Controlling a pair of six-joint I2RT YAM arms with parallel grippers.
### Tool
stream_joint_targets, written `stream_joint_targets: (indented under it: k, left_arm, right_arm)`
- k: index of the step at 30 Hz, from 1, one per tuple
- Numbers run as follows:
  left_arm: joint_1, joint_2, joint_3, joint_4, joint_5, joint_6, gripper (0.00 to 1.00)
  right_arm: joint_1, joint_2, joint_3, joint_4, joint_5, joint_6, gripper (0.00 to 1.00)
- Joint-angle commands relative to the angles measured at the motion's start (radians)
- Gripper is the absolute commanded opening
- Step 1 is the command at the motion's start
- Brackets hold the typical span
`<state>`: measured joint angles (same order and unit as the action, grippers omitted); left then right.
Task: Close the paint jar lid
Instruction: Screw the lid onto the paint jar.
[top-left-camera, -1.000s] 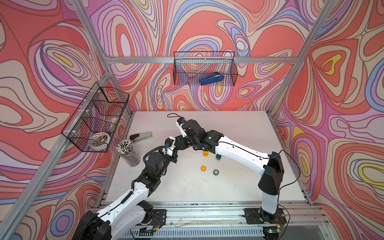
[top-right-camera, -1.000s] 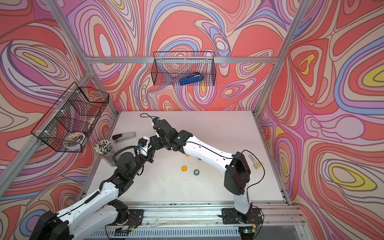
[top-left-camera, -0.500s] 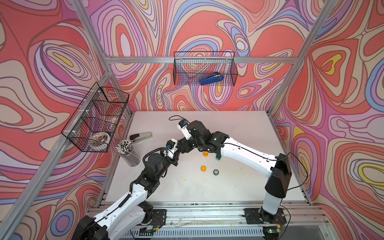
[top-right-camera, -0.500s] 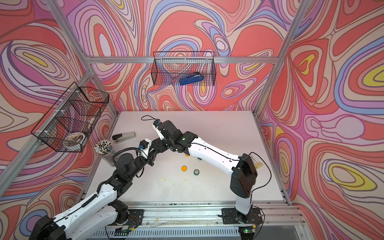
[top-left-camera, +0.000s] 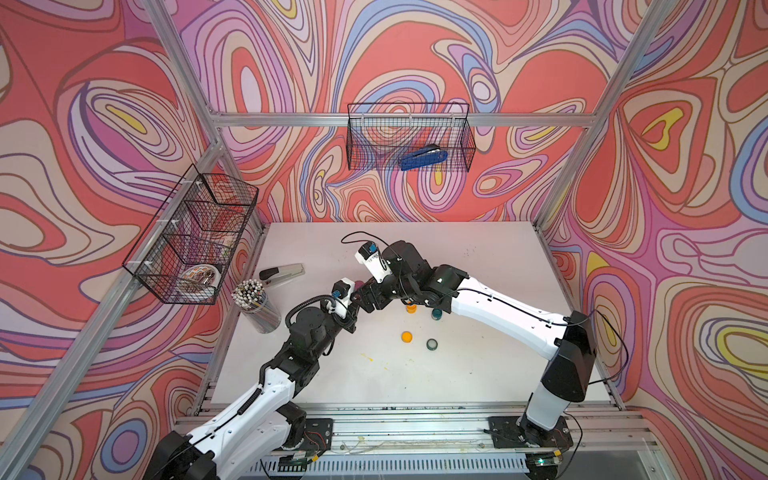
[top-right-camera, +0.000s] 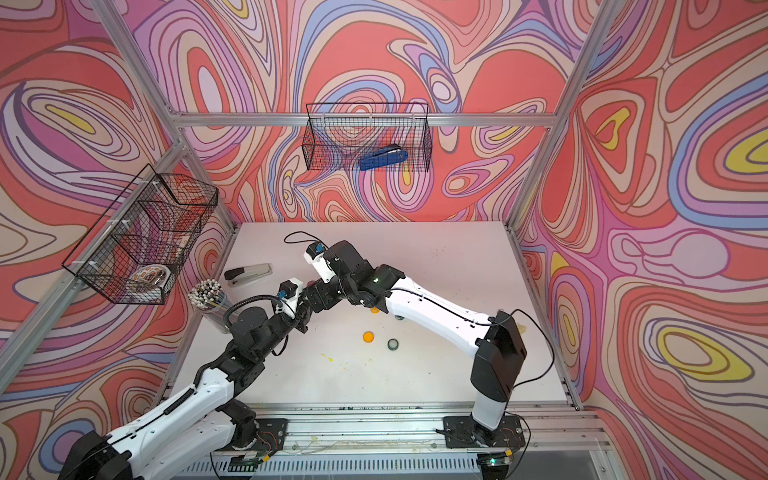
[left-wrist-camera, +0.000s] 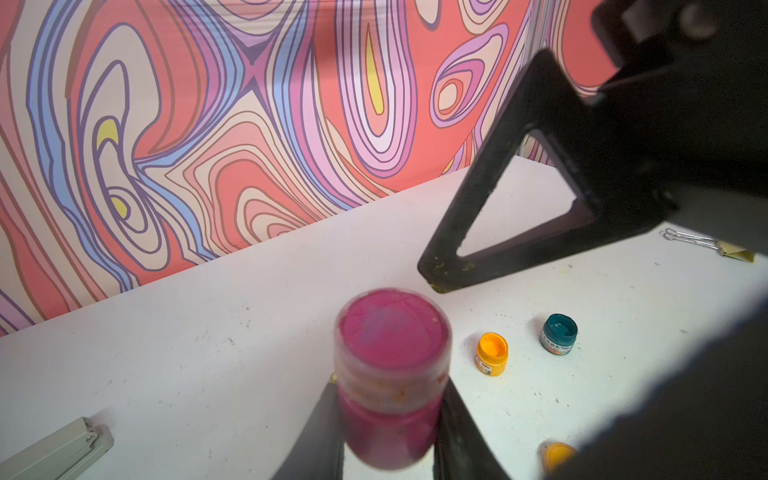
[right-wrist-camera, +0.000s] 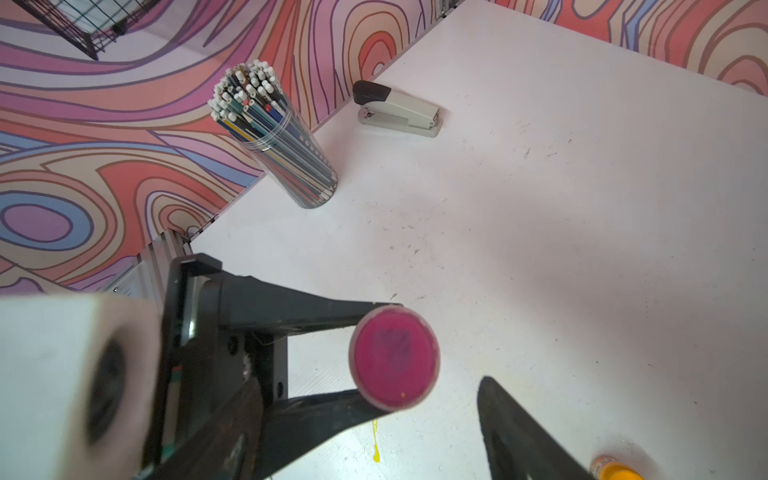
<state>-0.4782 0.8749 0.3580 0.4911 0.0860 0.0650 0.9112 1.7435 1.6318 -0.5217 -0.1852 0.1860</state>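
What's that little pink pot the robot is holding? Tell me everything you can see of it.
It is a small round paint jar of clear plastic, full of magenta paint. A see-through lid, stained pink, sits on its top; how tightly, I cannot tell. The jar is upright, pinched at its sides between the two black fingers of the left end effector, and seems lifted off the white table. Nothing else touches it.

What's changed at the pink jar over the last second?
The right gripper opened wider, near the lid of the pink jar; its arm shifted slightly. The left gripper stays shut on the pink jar; the orange jar and teal jar haven't moved.
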Motion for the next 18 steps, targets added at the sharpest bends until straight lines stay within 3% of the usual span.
stream_joint_targets:
  k: [1, 8, 13, 18]
  left_arm:
    - [0.002, -0.026, -0.01, 0.045, 0.0, -0.019, 0.26]
    - [0.001, -0.086, 0.01, -0.062, 0.018, -0.044, 0.27]
    - [0.001, -0.114, 0.064, -0.228, 0.144, -0.062, 0.27]
    - [0.002, -0.147, 0.075, -0.272, 0.255, -0.09, 0.27]
  right_arm:
    - [-0.004, -0.035, -0.01, -0.034, -0.012, -0.038, 0.83]
    - [-0.034, -0.084, -0.04, -0.065, 0.01, -0.11, 0.78]
    - [-0.055, -0.103, -0.014, -0.066, -0.097, -0.245, 0.72]
    - [-0.058, -0.078, 0.064, -0.103, -0.183, -0.364, 0.6]
